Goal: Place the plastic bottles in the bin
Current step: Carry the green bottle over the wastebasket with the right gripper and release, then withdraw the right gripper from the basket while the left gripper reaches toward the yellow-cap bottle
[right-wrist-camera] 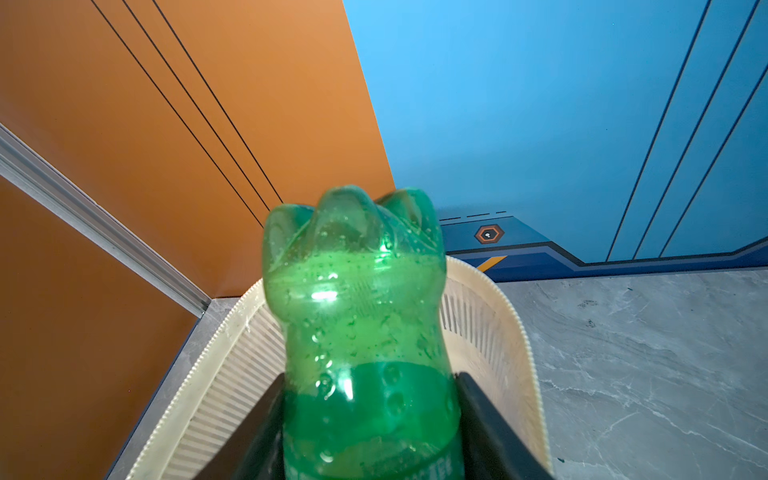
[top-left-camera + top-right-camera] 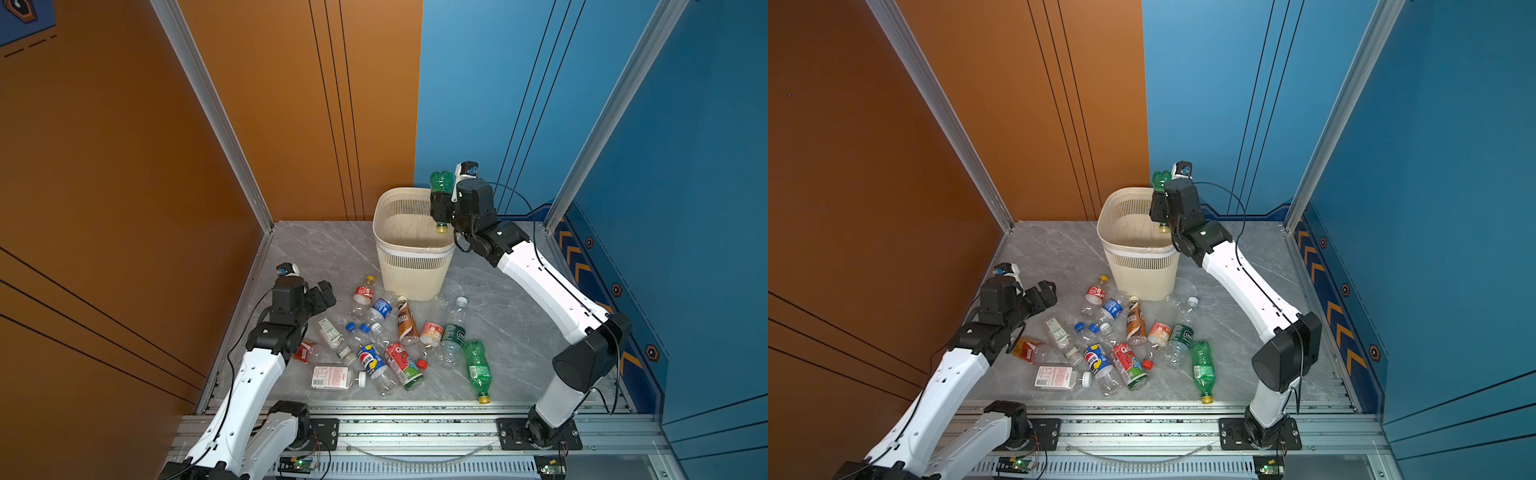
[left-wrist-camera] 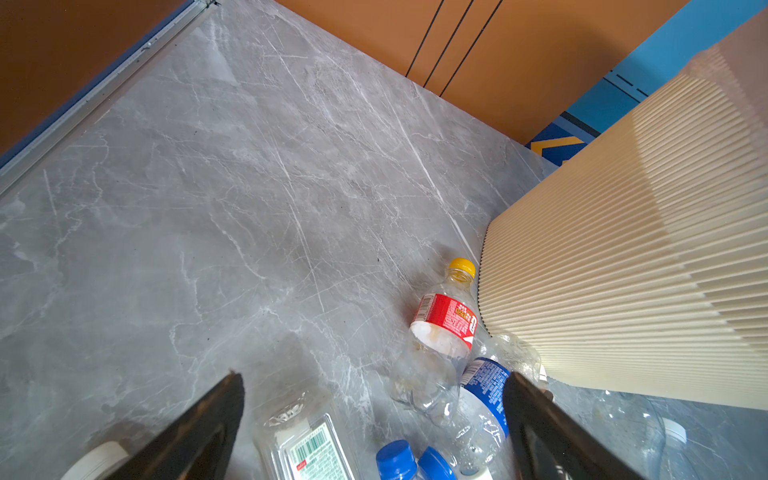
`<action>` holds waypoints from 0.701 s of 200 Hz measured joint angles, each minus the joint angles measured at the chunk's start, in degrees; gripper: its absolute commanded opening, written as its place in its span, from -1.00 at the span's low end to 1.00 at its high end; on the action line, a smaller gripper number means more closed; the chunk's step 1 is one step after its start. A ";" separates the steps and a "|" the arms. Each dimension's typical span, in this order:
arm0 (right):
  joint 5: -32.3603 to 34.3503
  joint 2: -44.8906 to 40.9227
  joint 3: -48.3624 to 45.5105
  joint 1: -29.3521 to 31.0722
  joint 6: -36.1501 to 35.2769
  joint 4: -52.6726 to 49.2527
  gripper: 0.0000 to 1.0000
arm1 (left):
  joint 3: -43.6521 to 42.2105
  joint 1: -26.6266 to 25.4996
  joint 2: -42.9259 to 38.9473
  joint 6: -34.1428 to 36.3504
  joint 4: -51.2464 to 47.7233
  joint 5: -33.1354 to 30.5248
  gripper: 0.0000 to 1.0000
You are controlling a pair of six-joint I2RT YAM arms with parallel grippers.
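My right gripper (image 2: 440,205) (image 2: 1158,210) (image 1: 370,378) is opening around a green bottle (image 2: 441,180) (image 2: 1160,179) (image 1: 357,311), base up and yellow cap down over the right rim of the cream bin (image 2: 409,266) (image 2: 1138,270) (image 1: 511,316). Several plastic bottles (image 2: 382,336) (image 2: 1108,340) lie in a pile on the floor in front of the bin, among them a second green one (image 2: 478,370) and a brown one (image 2: 406,322). My left gripper (image 2: 326,297) (image 2: 1046,291) (image 3: 374,376) hangs open at the pile's left edge, with a red-labelled bottle (image 3: 444,320) just ahead of it.
The grey marble floor (image 2: 316,253) is boxed in by an orange wall (image 2: 124,187) on the left and at the back left, and by blue walls (image 2: 685,166) at the back right and on the right. An aluminium rail (image 2: 415,428) carrying both arm bases runs along the front.
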 measured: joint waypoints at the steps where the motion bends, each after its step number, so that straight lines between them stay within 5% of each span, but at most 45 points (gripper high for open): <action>1: 0.02 0.04 0.00 -0.02 0.00 0.00 0.18 | 0.00 0.00 0.00 0.00 0.00 0.02 0.96; 63: -0.20 0.96 -0.02 -0.68 -0.74 -0.02 0.83 | 0.00 0.63 0.00 -0.02 0.02 0.79 0.96; 99: -0.33 -1.84 -2.80 -0.66 -1.03 0.26 0.94 | 0.00 0.96 0.72 -0.20 0.02 1.42 0.96; 140: -0.13 -19.58 -21.31 0.11 -0.85 3.15 0.99 | 0.00 0.96 2.01 -0.52 0.17 2.54 0.98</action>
